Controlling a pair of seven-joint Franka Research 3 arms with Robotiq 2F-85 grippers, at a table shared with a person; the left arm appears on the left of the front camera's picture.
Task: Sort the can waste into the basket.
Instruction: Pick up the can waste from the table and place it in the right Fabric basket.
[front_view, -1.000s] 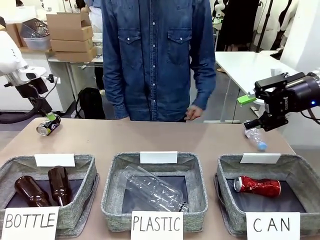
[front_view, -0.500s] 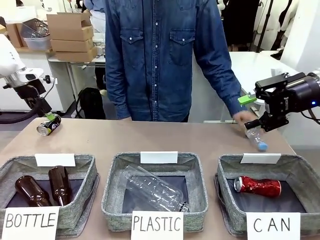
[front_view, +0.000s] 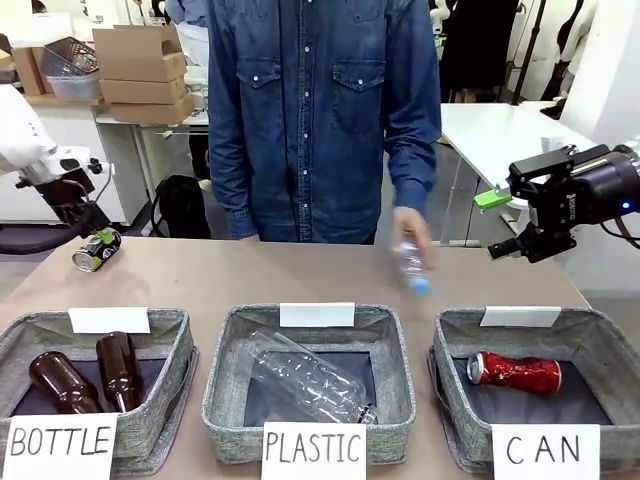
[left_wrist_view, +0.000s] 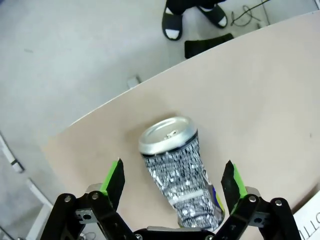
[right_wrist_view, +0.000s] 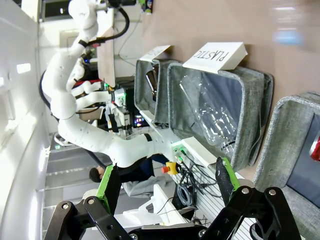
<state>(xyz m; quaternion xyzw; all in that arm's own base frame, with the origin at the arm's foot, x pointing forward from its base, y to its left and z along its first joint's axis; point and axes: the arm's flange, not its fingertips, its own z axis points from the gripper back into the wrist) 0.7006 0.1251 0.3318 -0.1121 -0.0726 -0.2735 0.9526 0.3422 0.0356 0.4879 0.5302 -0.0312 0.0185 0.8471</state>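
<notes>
Grey fabric makes up the CAN basket (front_view: 449, 400), the nearest-right thing in the front view, and the red can (front_view: 515, 372) lies on its side on the dark lining inside. The grey can (front_view: 97, 250) lies at the opposite end of the worktop (front_view: 300, 275), well apart from that basket and farther back. The left end effector (front_view: 92, 230) sits just behind it, though from here I cannot tell how its jaws stand. Above and behind the basket's far rim, the right end effector (front_view: 497, 225) hangs in the air with its jaws spread and nothing between them. To the left of that rim, a person's hand (front_view: 410, 232) holds a clear bottle (front_view: 413, 268) with a blue cap over the worktop.

The left wrist view settles the doubt. The left end effector (left_wrist_view: 172, 172) is spread wide, with one of its green-padded fingers (left_wrist_view: 114, 177) on each side of the grey can (left_wrist_view: 180, 182), which lies on the worktop (left_wrist_view: 260, 100) with its silver top turned toward the camera. Neither pad touches the can.

The right wrist view, rolled sideways, shows the right end effector (right_wrist_view: 166, 184) spread and empty. A corner of the CAN basket (right_wrist_view: 290, 130) shows at the picture's right edge — a sliver of the red can (right_wrist_view: 316, 150) is visible inside it.
</notes>
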